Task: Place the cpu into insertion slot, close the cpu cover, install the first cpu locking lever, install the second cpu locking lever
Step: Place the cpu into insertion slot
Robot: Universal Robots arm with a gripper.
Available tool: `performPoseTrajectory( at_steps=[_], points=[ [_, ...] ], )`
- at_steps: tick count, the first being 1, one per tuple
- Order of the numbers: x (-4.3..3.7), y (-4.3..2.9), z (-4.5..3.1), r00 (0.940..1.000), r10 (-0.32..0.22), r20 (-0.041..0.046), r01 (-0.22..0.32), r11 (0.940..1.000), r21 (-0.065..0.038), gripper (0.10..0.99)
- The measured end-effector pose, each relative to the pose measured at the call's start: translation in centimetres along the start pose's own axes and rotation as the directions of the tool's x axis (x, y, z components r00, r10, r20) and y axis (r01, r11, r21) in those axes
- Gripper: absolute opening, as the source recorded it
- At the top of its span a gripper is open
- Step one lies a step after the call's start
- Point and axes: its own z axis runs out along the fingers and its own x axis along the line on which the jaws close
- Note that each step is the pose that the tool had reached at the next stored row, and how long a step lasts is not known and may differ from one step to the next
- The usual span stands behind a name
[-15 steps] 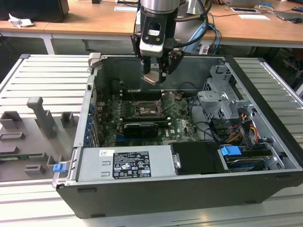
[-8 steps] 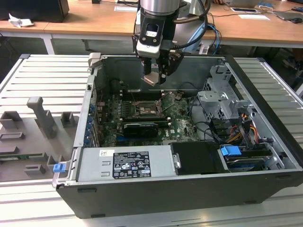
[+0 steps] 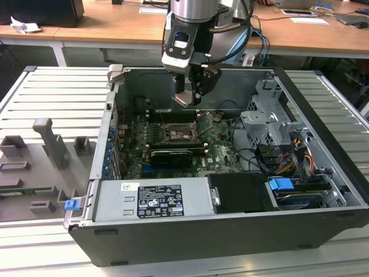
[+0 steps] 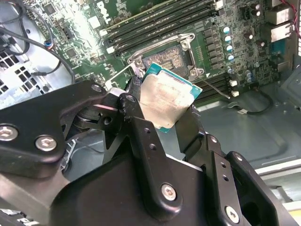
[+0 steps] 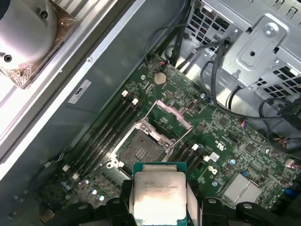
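Observation:
My gripper (image 3: 188, 95) hangs inside the open computer case, shut on the cpu (image 4: 164, 99), a flat square chip with a pale metal top and a green rim. Black fingers (image 4: 136, 110) clamp two opposite edges of the chip, which also appears in the first wrist view as the cpu (image 5: 159, 197). The insertion slot (image 5: 142, 149) lies uncovered on the green board, below and apart from the chip, and is seen as well as the insertion slot (image 4: 167, 56) and the insertion slot (image 3: 176, 131). The cpu cover (image 5: 174, 114) stands swung open beside the socket.
Long black memory slots (image 5: 110, 127) flank the socket. A black card (image 3: 170, 157) lies in front of it. A grey power supply (image 3: 153, 199) fills the case front, a metal drive cage (image 3: 271, 124) with cables (image 5: 211, 70) stands on the exterior view's right. Grey fixtures (image 3: 52, 141) sit outside.

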Motion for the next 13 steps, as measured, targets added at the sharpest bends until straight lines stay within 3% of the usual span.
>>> performPoseTrajectory(
  at_steps=[13],
  points=[
    [-0.02,-0.03,0.48,0.9974,0.072,-0.0004,-0.072,0.9974,0.005,0.537]
  ],
)
